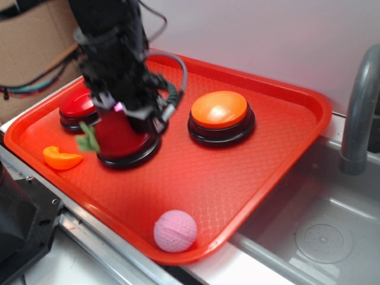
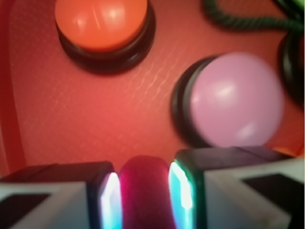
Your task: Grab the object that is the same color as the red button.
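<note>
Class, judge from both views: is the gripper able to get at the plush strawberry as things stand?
Yes, apparently: the gripper already has the plush strawberry between its fingers, nothing intervening, above the tray.

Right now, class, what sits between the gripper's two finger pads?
In the wrist view, the dark red fuzzy plush strawberry fills the gap between the gripper finger pads, touching both. Beyond lie bare orange tray and the pink dome button.

Pink-topped button (image 2: 233, 107) blurred, strawberry (image 2: 144, 193) edge-cropped

black arm (image 1: 113, 53), coiled black cable (image 1: 172, 92)
</note>
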